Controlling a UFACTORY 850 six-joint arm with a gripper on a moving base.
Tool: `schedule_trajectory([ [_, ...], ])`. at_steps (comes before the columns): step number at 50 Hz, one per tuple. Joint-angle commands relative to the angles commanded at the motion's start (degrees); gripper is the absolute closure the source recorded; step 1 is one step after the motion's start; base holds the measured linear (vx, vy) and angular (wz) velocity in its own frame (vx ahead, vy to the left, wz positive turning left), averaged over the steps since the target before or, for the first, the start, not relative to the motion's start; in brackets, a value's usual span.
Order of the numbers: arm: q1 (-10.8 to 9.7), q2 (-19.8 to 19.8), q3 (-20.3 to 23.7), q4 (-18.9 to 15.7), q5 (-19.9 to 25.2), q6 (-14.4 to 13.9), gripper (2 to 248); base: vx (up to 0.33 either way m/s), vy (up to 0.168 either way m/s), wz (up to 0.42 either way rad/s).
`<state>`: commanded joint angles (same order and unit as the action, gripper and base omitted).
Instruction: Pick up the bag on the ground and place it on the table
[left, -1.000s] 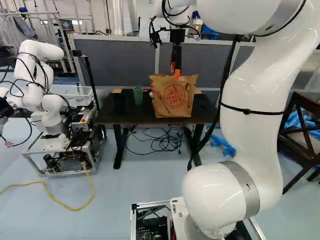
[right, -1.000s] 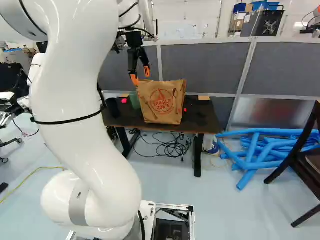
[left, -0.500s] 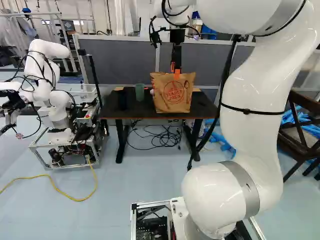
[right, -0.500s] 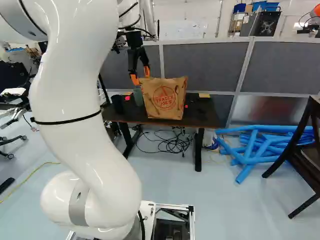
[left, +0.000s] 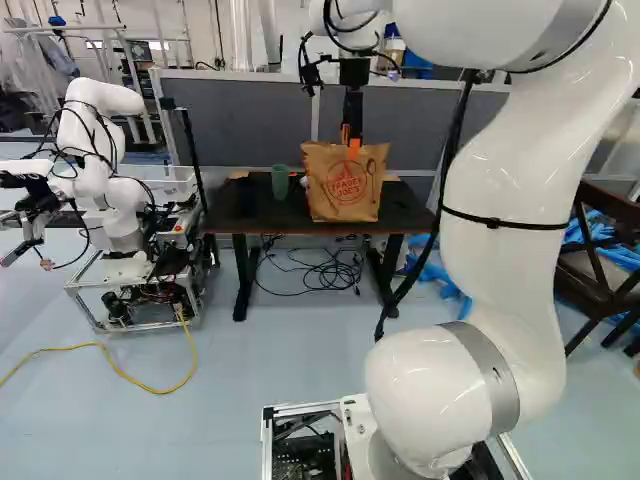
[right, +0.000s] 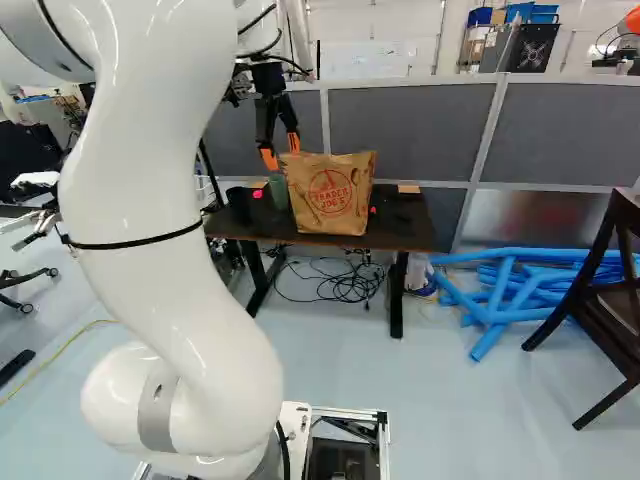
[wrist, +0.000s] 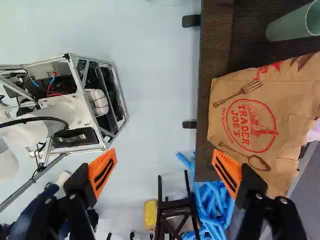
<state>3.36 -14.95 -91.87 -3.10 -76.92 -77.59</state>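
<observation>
The gripper (right: 281, 150) hangs at the near side of the bag's top in the right base view. Wide open in the wrist view, the gripper (wrist: 165, 171) has floor, blue tubes and part of a chair between its fingers; one orange pad (wrist: 227, 171) overlaps the bag's edge, and whether they touch I cannot tell. The brown paper bag (left: 343, 182) with a red round print stands upright on the dark table (left: 260, 219), near its front edge. Seen from above, the bag (wrist: 250, 125) shows its printed face.
A green cup (left: 280, 181) and a dark cup (right: 238, 203) stand on the table beside the bag. Cables (left: 325, 270) lie beneath it. Blue tubes (right: 520, 290) and a dark chair (right: 610, 300) are to its right. Another robot (left: 120, 210) stands at the left.
The base has moved back a little: table and bag look smaller and higher in the base views. My arm holds its pose, and the gripper stays open. The other robot's arm has shifted.
</observation>
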Motion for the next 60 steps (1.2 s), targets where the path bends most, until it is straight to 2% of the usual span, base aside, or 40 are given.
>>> schedule_trajectory([
  [30, -0.07, 0.60, 1.69, 0.06, 2.47, 1.51, 3, 0.000, 0.000, 0.000],
  [60, -0.29, 2.63, 7.37, 0.26, 10.77, 6.58, 3, 0.000, 0.000, 0.000],
])
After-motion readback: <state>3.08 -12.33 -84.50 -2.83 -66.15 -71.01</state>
